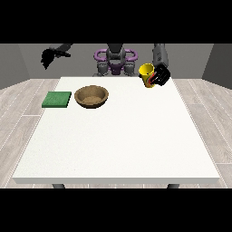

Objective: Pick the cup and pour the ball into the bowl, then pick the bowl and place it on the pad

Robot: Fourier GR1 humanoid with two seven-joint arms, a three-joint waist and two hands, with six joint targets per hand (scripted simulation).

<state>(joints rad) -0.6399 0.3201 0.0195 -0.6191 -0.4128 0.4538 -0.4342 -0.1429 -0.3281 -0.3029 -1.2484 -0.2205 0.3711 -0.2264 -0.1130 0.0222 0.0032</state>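
The hand at the view's right [162, 76] has its fingers curled round the yellow cup [147, 74], lifted and nearly upright. Beside the bowl lies the green pad [57, 99] on the tabletop [118, 145].

Bare test room, lab-like: large white table [118, 136] on pale wood-plank floor [22, 104], plain grey walls [18, 63] behind, humanoid robot [115, 59] stationed at the far edge.

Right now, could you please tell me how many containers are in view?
2: a brown wooden bowl on the table beside the green pad, and a yellow cup held by the hand at the view's right.
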